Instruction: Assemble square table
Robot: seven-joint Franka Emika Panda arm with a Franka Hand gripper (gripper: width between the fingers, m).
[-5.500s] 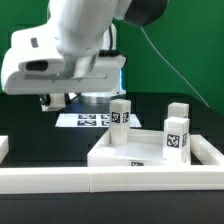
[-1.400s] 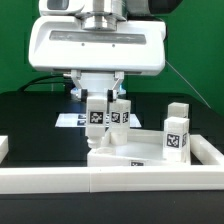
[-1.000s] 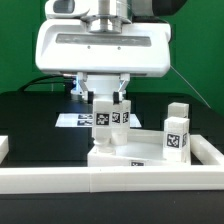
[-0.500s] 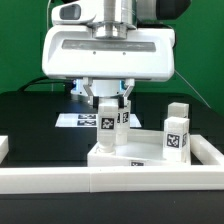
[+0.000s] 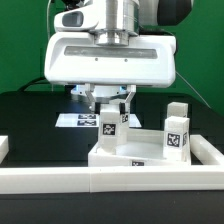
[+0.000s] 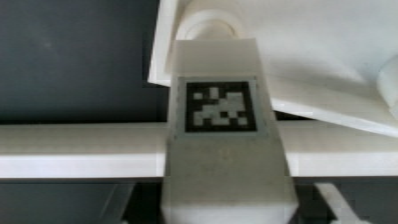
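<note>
The square table's white top (image 5: 150, 152) lies at the exterior view's right, with a small tag on its front edge. My gripper (image 5: 110, 112) is shut on a white tagged leg peg (image 5: 109, 128) and holds it upright over the top's near-left corner. Whether the peg touches the top cannot be made out. Another leg (image 5: 124, 117) stands just behind it. Two more legs (image 5: 177, 137) (image 5: 178, 111) stand at the top's right side. In the wrist view the held leg (image 6: 222, 110) fills the middle, its tag facing the camera, with the top's recessed corner (image 6: 311, 60) beyond it.
A long white rail (image 5: 60, 180) runs along the front of the black board and also crosses the wrist view (image 6: 71, 138). The marker board (image 5: 76, 120) lies flat behind the gripper. A green backdrop closes off the rear.
The gripper, still holding the leg, has shifted a little toward the exterior view's right and slightly lower, closer to the top's corner. The other legs have not moved.
</note>
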